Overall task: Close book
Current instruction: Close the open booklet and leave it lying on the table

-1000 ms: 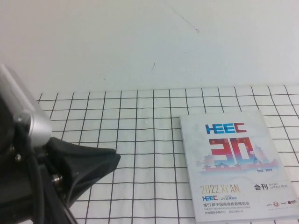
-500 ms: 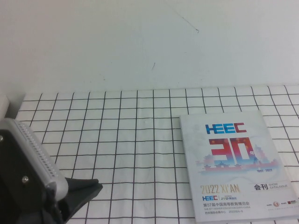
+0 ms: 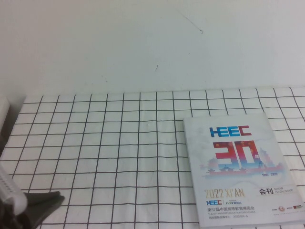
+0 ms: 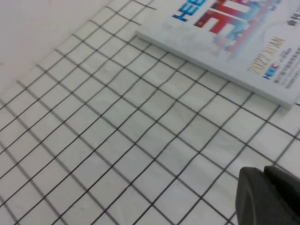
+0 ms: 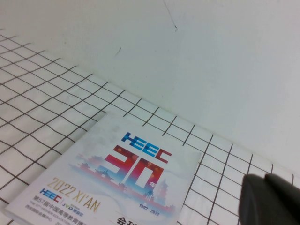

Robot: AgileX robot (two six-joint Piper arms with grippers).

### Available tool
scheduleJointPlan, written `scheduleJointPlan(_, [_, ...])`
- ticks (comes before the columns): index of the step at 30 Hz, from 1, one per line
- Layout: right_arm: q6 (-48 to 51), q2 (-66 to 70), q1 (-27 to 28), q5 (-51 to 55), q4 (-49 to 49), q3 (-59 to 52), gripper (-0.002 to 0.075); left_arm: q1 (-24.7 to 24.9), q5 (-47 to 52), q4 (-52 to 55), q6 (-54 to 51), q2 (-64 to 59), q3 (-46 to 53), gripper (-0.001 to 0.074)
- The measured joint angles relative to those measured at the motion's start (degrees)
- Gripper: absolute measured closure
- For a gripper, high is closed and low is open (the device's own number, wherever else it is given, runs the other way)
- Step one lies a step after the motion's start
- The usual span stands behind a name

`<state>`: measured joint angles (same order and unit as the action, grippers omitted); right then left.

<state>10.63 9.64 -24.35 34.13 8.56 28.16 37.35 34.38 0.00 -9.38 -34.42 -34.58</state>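
Observation:
A white book with a blue, red and gold "HEEC 30" cover lies closed and flat on the checked cloth, at the right of the high view. The same book shows in the left wrist view, and the book in the right wrist view. My left gripper sits low at the front left corner, far from the book, its dark fingers pressed together on nothing. My right gripper hangs above the cloth beside the book's right edge, shut and empty; the high view does not show it.
The black-lined white cloth covers the table up to a plain white wall at the back. A pale grey part of the left arm fills the bottom left corner.
The left arm has drawn back toward the front left corner, dropping mostly out of the high view. The book has stayed closed and still.

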Motion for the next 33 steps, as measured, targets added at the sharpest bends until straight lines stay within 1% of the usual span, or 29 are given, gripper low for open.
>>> scheduleJointPlan(2, [0.0, 0.0, 0.0, 0.0, 0.0, 0.0, 0.0729, -4.0, -1.0, 0.0, 0.0, 2.1, 2.0, 0.0739])
scheduleJointPlan(3, [0.0, 0.0, 0.0, 0.0, 0.0, 0.0, 0.0729, -7.5, -2.7, -0.5, 0.0, 3.8, 4.2, 0.0739])
scheduleJointPlan(5, [0.0, 0.0, 0.0, 0.0, 0.0, 0.0, 0.0729, -11.9, -6.7, -1.1, 0.0, 6.5, 8.2, 0.0739])
scheduleJointPlan(7, [0.0, 0.0, 0.0, 0.0, 0.0, 0.0, 0.0729, -16.2, -14.4, -1.5, 0.0, 9.8, 13.8, 0.0739])
scheduleJointPlan(12, [0.0, 0.0, 0.0, 0.0, 0.0, 0.0, 0.0729, -23.9, -36.5, -2.6, 1.9, 17.5, 29.1, 0.0739])
scheduleJointPlan(14, [0.0, 0.0, 0.0, 0.0, 0.0, 0.0, 0.0729, -26.6, -40.8, -4.0, 4.0, 20.4, 33.8, 0.0739])
scheduleJointPlan(16, [0.0, 0.0, 0.0, 0.0, 0.0, 0.0, 0.0729, -28.8, -39.3, -4.7, 5.8, 23.8, 35.6, 0.0739])
scheduleJointPlan(22, [0.0, 0.0, 0.0, -0.1, 0.0, 0.0, 0.0729, -33.6, -23.4, -5.4, 7.4, 34.0, 35.8, 0.0739])
scheduleJointPlan(25, [0.0, 0.0, 0.0, -0.2, 0.0, 0.0, 0.0729, -34.8, -17.7, -5.4, 7.6, 34.8, 35.8, 0.0739])
scheduleJointPlan(27, [0.0, 0.0, 0.0, -0.2, 0.0, -0.1, 0.0729, -34.9, -16.5, -5.4, 7.0, 34.9, 35.7, 0.0739])
scheduleJointPlan(33, [0.0, 0.0, 0.0, -0.2, 0.0, -0.1, 0.0729, -34.9, -16.0, -5.4, -1.1, 35.0, 35.6, 0.0739])
